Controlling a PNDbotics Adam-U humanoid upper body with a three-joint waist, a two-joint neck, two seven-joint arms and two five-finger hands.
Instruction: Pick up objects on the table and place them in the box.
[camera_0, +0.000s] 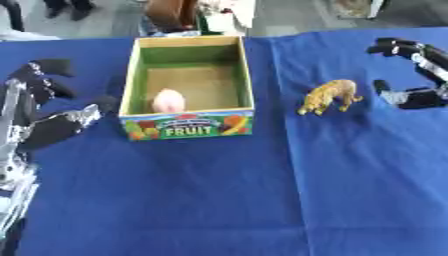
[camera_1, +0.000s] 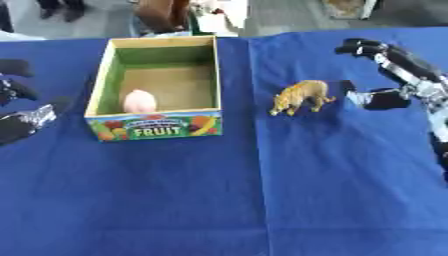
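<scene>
Toy animal (camera_1: 300, 96) beside right robot hand (camera_1: 389, 75)

Bench (camera_0: 219, 200) has a blue cloth over it, grey floor (camera_0: 289, 15) at the far edge, some brown furniture (camera_0: 171, 12) back there too.

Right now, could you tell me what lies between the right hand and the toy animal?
Only bare blue tablecloth separates the right hand from the toy animal, seen in both eye views.
</scene>
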